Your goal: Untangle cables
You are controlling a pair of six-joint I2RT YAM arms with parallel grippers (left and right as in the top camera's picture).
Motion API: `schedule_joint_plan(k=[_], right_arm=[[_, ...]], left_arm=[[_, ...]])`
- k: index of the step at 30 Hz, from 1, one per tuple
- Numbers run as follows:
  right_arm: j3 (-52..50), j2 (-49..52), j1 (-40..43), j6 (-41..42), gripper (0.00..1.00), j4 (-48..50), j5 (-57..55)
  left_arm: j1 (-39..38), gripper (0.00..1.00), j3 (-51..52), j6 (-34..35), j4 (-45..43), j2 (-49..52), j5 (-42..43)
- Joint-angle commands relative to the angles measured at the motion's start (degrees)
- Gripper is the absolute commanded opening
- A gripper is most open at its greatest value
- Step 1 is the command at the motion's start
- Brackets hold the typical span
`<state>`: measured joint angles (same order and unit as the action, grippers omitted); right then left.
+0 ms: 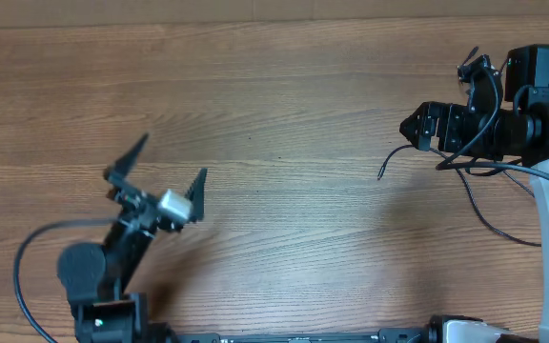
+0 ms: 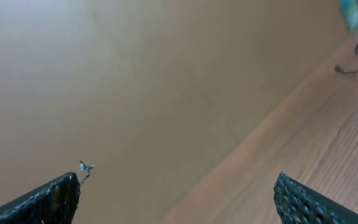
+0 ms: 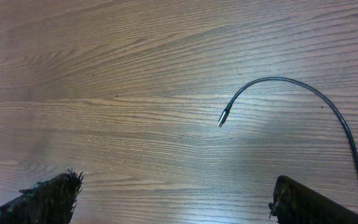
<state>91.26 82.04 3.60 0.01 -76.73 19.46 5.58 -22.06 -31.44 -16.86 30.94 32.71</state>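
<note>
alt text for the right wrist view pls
A thin black cable lies on the wooden table, arcing from the right edge to a silver-tipped plug end near the centre. The right gripper is open, its dark fingers in the bottom corners, holding nothing.

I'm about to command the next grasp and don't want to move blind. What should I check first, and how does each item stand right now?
1. Left gripper open and empty: ok.
2. Right gripper open and empty: ok.
3. Cable in the right wrist view, its silver-tipped plug end lying free on the table: ok.
4. Cable separate from the right arm's thicker wires: cannot tell; they run close together in the overhead view.
5. A knot or a second cable to work on: cannot tell; only one cable shows clearly.
6. Left gripper within easy reach of the cable: not ok; it sits far across the table.
</note>
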Motion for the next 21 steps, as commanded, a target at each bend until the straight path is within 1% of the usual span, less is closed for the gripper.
schedule_joint_plan(k=[1,5,7,10,13,16,20,21], right_arm=[[-0.20,0.11,-0.15,-0.31,1.00,0.09,-0.15],[-0.20,0.11,-0.15,-0.28,1.00,0.09,-0.15],[-0.20,0.11,-0.15,-0.28,1.00,0.09,-0.15],[-0.20,0.11,-0.15,-0.28,1.00,0.09,-0.15],[-0.20,0.11,-0.15,-0.28,1.00,0.09,-0.15],[-0.20,0.11,-0.15,-0.28,1.00,0.09,-0.15],[-0.20,0.11,-0.15,-0.31,1.00,0.09,-0.15],[-0.20,0.11,-0.15,-0.28,1.00,0.09,-0.15]], left_arm=[[-0.42,0.99,5.42,1.97,-3.63,-5.25,4.37],[-0.39,0.99,7.26,10.10,-3.54,-9.64,0.96],[-0.39,1.00,8.13,15.61,-3.52,-11.50,-1.97],[-0.39,0.99,9.49,23.61,-2.93,-13.68,-7.80],[-0.39,0.99,11.56,29.81,-2.95,-15.41,-13.90],[-0.39,1.00,15.04,34.95,-2.95,-17.70,-20.17],[-0.39,1.00,21.18,38.42,-3.54,-22.18,-25.92],[-0.39,1.00,21.84,39.10,-1.75,-23.61,-26.53]])
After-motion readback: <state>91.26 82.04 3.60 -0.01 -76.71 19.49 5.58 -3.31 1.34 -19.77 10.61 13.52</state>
